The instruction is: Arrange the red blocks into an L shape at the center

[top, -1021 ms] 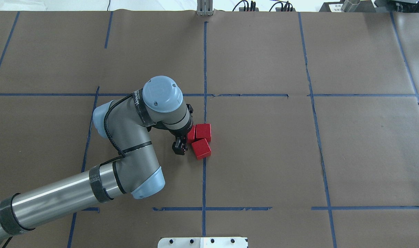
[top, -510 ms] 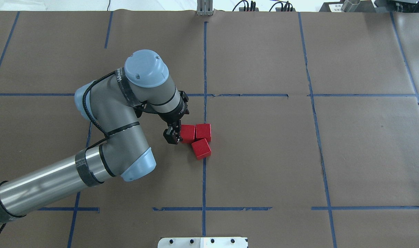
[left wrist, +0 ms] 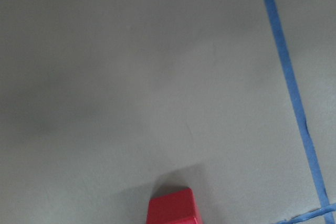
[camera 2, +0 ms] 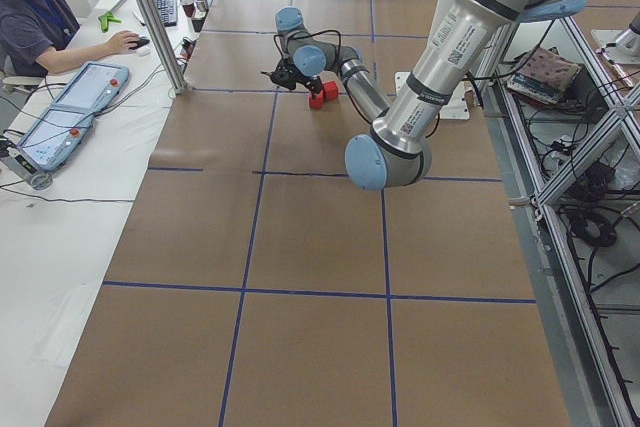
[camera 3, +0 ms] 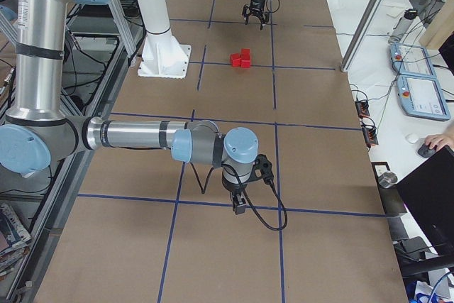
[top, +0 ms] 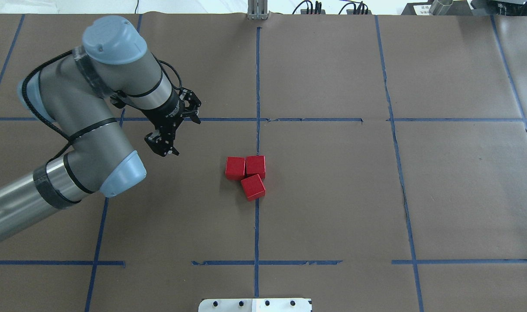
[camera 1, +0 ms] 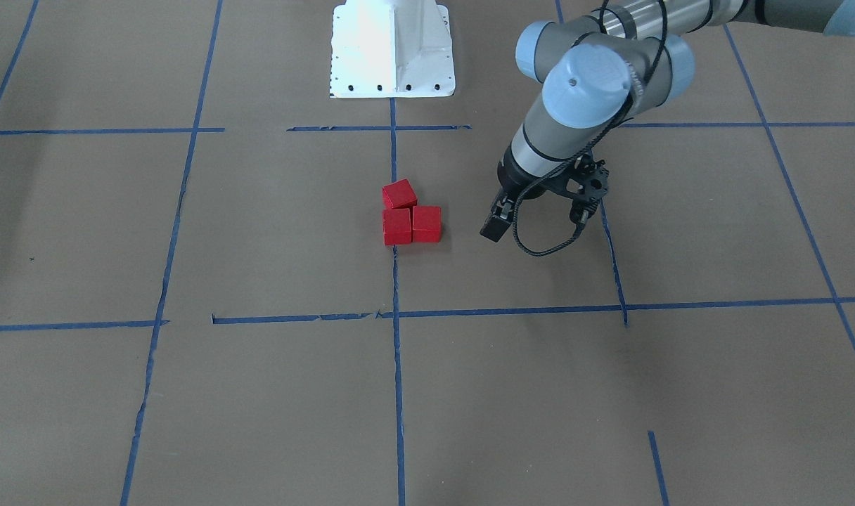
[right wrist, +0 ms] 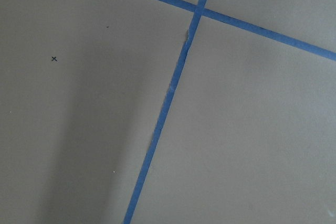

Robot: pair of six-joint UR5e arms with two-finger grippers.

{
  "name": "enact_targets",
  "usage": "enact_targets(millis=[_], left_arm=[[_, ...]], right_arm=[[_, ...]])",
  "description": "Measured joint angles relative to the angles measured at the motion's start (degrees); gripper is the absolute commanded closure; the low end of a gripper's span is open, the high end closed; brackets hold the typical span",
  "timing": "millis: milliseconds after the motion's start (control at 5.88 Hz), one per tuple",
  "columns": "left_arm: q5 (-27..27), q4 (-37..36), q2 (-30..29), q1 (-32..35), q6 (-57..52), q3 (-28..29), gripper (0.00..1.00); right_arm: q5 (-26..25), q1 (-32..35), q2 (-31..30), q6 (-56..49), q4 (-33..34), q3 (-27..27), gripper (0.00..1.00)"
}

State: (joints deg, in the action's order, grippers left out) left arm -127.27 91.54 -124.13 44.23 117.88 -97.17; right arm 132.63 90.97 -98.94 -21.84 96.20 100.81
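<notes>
Three red blocks sit together at the centre on the vertical blue tape line [top: 257, 86]. Two touch side by side [top: 235, 168] [top: 255, 167]. The third [top: 253, 186] sits slightly rotated against the right one, on the robot's side, so they form a rough L. They also show in the front view [camera 1: 397, 226]. My left gripper [top: 161, 148] hangs open and empty above the paper, well to the left of the blocks. Its wrist view shows one block's edge [left wrist: 170, 208]. My right gripper [camera 3: 239, 207] shows only in the right side view, far from the blocks, and it is open and empty.
The white robot base [camera 1: 392, 49] stands at the table's near edge. Brown paper with blue tape lines covers the table. An operator [camera 2: 30, 7] sits at a side desk with teach pendants [camera 3: 418, 90]. A metal post [camera 2: 155, 17] stands at the table edge.
My left gripper has pulled away from the blocks, up and to the left. The leftmost block that it stood over now sits uncovered beside the other two.
</notes>
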Motion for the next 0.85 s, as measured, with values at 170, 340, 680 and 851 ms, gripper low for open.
enact_targets(millis=[170,340,680,851], left_arm=[[-1.8,-0.1,2.5,3.0,-9.3,-0.8,0.00],[-2.5,-0.1,4.7,5.8,-18.3,-1.2,0.00],[-2.6,-0.2,8.9,11.8,-36.8,-0.4,0.00],[-2.6,-0.2,11.5,15.1,-49.2,0.4,0.00]], right_arm=[[0.0,0.0,0.0,0.1,0.0,0.0,0.00],[0.1,0.0,0.0,0.1,0.0,0.1,0.00],[0.2,0.0,0.0,0.2,0.0,0.1,0.00],[0.3,0.0,0.0,0.8,0.1,0.0,0.00]])
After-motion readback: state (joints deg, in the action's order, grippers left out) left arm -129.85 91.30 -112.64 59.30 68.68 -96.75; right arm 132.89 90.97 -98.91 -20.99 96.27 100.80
